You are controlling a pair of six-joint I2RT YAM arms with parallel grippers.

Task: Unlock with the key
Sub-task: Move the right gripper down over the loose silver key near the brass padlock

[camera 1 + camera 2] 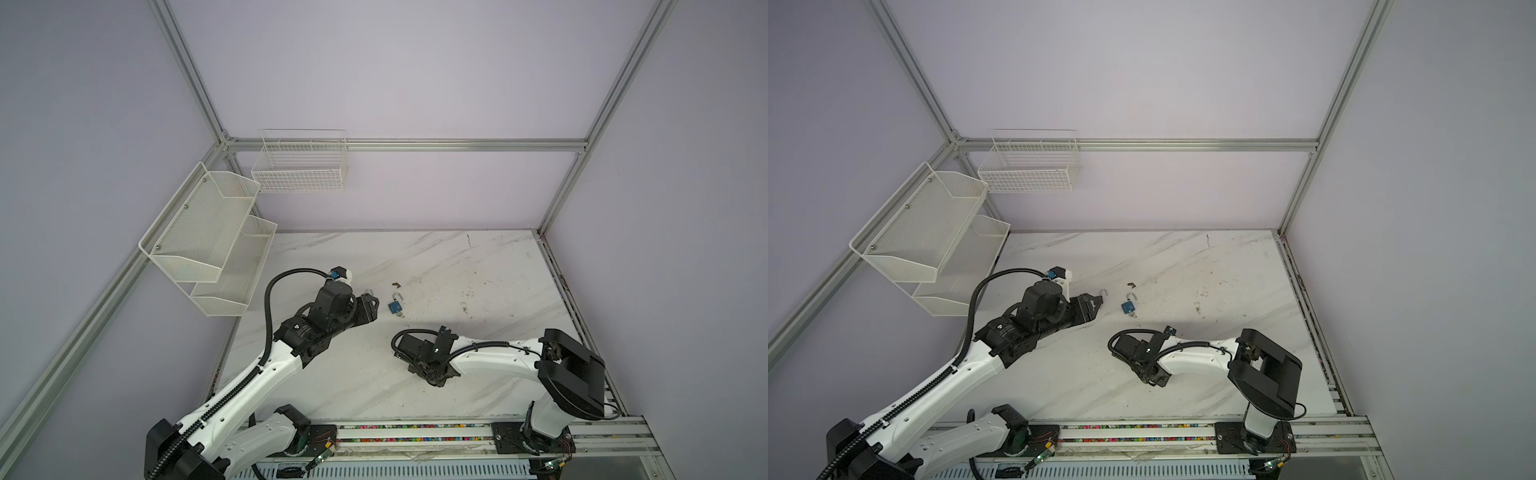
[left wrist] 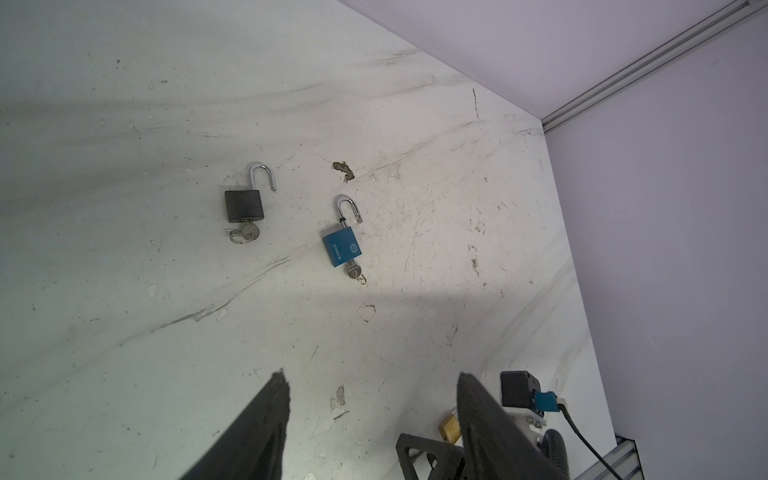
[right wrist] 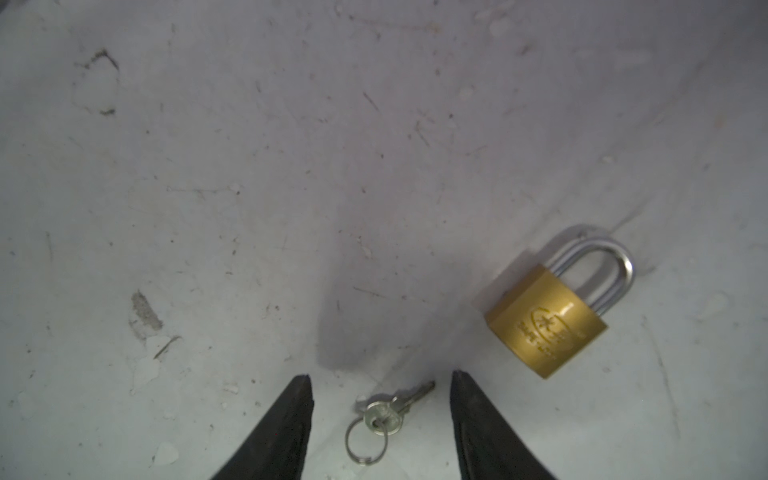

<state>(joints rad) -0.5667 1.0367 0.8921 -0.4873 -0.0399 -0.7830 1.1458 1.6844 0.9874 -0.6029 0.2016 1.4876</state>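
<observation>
Right gripper (image 3: 381, 374): jaws spread, straddling the ringed key (image 3: 384, 417), apparently for pickup; closed brass padlock (image 3: 544, 324) waits just beside.

I am looking at a glossy brass-coloured padlock (image 3: 544, 324) with a polished metal shackle (image 3: 625, 266), resting on a scuffed, matt marble-patterned tabletop (image 3: 291, 166).

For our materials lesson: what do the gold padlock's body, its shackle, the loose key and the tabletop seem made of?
Padlock body: likely brass, satin yellow sheen, stamped logo.
Shackle: probably steel, bright silvery polish.
Key: silvery metal, perhaps plated.
Tabletop: white with grey veins, scuffed; stone or laminate, cannot tell.
</observation>
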